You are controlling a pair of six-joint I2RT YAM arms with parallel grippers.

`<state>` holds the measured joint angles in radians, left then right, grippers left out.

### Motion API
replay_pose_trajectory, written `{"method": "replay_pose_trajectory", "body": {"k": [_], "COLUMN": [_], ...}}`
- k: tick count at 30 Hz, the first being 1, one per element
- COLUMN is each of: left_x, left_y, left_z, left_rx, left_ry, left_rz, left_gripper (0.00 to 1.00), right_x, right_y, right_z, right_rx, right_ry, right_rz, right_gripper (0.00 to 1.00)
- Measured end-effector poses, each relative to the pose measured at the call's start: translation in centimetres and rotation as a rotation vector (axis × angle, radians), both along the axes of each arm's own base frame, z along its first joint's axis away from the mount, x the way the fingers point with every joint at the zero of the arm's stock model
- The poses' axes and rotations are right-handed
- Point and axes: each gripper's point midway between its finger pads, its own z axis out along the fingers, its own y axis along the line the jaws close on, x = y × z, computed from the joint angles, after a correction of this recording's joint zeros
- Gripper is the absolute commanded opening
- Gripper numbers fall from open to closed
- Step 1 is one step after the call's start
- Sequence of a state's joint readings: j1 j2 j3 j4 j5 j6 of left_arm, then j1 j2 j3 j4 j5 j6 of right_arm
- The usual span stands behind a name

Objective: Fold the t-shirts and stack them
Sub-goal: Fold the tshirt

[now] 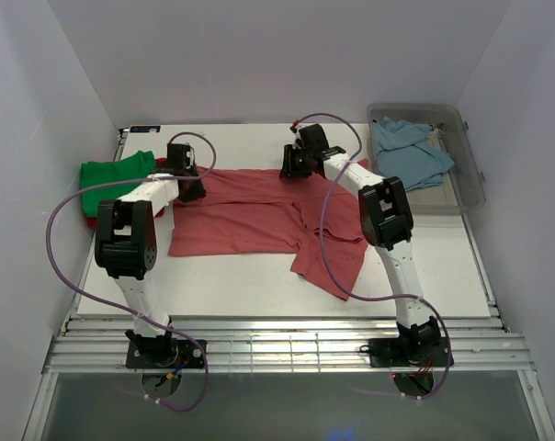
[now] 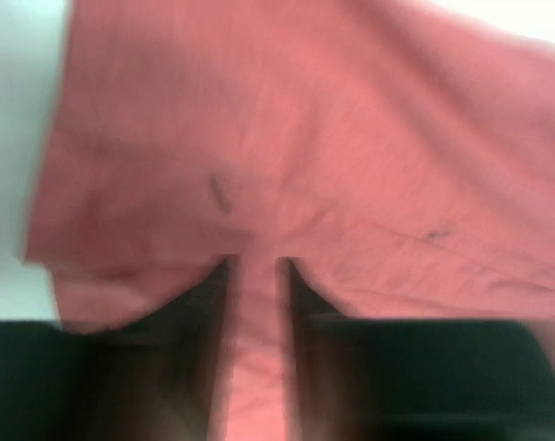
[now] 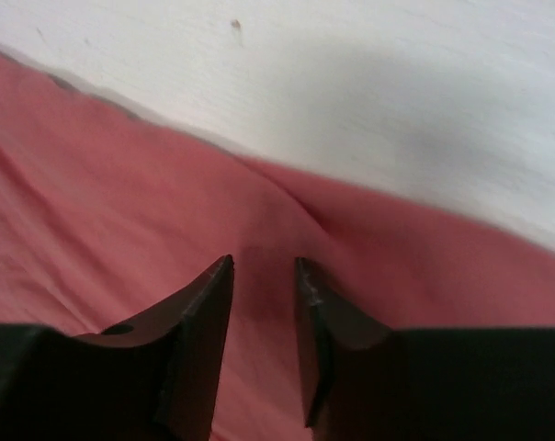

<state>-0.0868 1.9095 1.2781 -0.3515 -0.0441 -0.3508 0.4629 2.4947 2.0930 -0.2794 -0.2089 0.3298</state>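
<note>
White tabletop [image 1: 259, 285]: salmon-pink t-shirt [image 1: 250, 216] spread; left gripper [image 1: 189, 188], right gripper [image 1: 292, 168] jaws parted, gripping nothing. Risk: hem snags fingertip, fold drags open.

The right gripper [image 3: 264, 263] sits low over the salmon-pink t-shirt [image 3: 103, 211]. Its two dark fingers [image 3: 199, 340] stand a little apart, and pink cloth shows loose in the gap between them. Just past the tips the fabric puckers into a small crease [image 3: 310, 213]. The shirt's edge runs slantwise across the surface. Beyond it lies the white table [image 3: 379, 55], with a soft shadow [image 3: 424, 138] and one small dark speck [image 3: 234, 25].
</note>
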Motion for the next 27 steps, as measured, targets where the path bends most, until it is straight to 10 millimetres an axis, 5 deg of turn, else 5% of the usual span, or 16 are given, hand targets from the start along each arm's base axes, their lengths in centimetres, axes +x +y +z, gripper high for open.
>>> {"method": "replay_pose_trajectory", "body": {"k": [1, 2, 5, 7, 10, 13, 16, 20, 24, 27], "left_x": [0.8, 1.7, 3.2, 2.8, 0.6, -2.8, -6.0, -12.6, -17.4, -18.5], "left_y": [0.0, 0.1, 0.5, 0.9, 1.9, 3.4, 4.6, 5.9, 6.6, 6.8], "left_z": [1.0, 2.3, 6.2, 9.2, 13.2, 13.9, 10.5, 3.0, -0.1, -0.8], "left_rx": [0.007, 0.016, 0.034, 0.046, 0.071, 0.113, 0.162, 0.236, 0.280, 0.288], "left_ry": [-0.023, -0.056, -0.159, -0.218, -0.279, -0.249, -0.116, 0.170, 0.328, 0.358], "left_rz": [-0.008, -0.013, 0.004, 0.019, 0.059, 0.118, 0.162, 0.188, 0.192, 0.194], "left_gripper": [0.75, 0.81, 0.87, 0.89, 0.89, 0.89, 0.85, 0.74, 0.68, 0.65], "right_x": [-0.5, -1.4, -3.5, -5.2, -9.2, -15.6, -20.9, -28.4, -34.0, -36.4], "right_y": [-1.0, -2.2, -5.9, -8.3, -10.9, -11.6, -11.2, -12.1, -13.8, -14.0], "right_z": [0.5, 1.0, 5.4, 10.3, 16.8, 20.1, 17.3, 8.2, 3.7, 2.2], "right_rx": [-0.031, -0.072, -0.177, -0.219, -0.233, -0.223, -0.261, -0.446, -0.568, -0.594], "right_ry": [-0.015, -0.024, -0.097, -0.178, -0.289, -0.338, -0.267, -0.036, 0.088, 0.125], "right_rz": [0.000, -0.002, -0.039, -0.085, -0.156, -0.185, -0.159, -0.099, -0.082, -0.083], "right_gripper": [0.43, 0.46, 0.52, 0.56, 0.61, 0.60, 0.58, 0.48, 0.39, 0.38]}}
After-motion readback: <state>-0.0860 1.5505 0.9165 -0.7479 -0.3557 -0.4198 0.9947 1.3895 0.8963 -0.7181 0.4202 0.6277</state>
